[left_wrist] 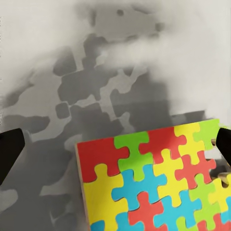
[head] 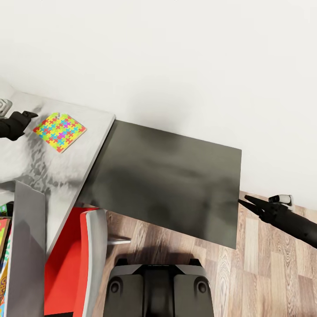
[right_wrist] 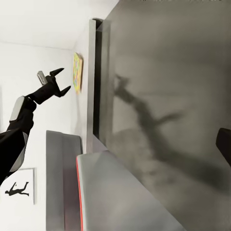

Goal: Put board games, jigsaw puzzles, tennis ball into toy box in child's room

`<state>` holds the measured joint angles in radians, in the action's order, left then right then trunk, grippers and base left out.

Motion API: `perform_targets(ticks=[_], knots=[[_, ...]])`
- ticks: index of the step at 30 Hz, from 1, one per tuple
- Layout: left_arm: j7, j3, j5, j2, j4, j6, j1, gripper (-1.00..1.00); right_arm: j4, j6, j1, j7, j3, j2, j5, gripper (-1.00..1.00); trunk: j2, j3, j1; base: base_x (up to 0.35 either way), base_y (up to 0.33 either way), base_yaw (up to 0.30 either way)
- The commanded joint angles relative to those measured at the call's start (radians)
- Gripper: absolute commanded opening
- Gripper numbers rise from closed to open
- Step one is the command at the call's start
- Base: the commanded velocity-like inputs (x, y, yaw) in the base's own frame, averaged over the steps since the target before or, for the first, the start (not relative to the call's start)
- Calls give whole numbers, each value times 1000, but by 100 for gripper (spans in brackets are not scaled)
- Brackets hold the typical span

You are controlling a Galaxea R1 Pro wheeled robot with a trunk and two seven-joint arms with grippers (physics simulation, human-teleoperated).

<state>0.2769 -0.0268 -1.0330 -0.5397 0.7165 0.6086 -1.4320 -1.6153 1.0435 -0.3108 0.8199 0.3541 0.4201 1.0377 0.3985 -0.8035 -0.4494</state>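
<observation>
While a plain white wall fills the upper part of the head view, the largest thing seen below it is the dark grey side cabinet (head: 167,185), whose flat matt top is rectangular and smooth. Beside it, touching along one edge, the table (head: 53,176) is seen with a pale grey-white top marked by soft blotchy shadows. A wood-plank floor (head: 264,273) with visible grain is shown under both. The toy box (head: 28,246) is seen at the near left as a thin, straight, light grey wall, and a red chair (head: 66,264) with a grey curved back stands next to it. One jigsaw puzzle (head: 59,131), a thin flat square with interlocking coloured pieces, lies flat on the table near the wall. The left gripper (head: 31,118) is held just beside the puzzle with its black jaws spread. The right gripper (head: 247,201) is held over the floor beside the cabinet; its pointed jaws are slightly parted and hold nothing.
</observation>
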Motion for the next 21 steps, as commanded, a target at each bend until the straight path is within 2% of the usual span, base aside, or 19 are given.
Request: perform_targets(ticks=[1, 16, 21], knots=[[9, -1, -10, 0, -1, 3, 0, 100, 0, 4, -1, 5, 1, 0, -4, 100, 2, -1, -1, 0, 0, 0], [7, 0, -9, 1, -17, -1, 1, 100, 0, 4, -1, 6, 3, 2, -3, 100, 2, -1, -1, 0, 0, 0], [6, 12, -8, 6, -19, -2, 2, 100, 0, 4, 0, 7, 3, 3, -2, 100, 2, -1, -1, 0, 0, -10]])
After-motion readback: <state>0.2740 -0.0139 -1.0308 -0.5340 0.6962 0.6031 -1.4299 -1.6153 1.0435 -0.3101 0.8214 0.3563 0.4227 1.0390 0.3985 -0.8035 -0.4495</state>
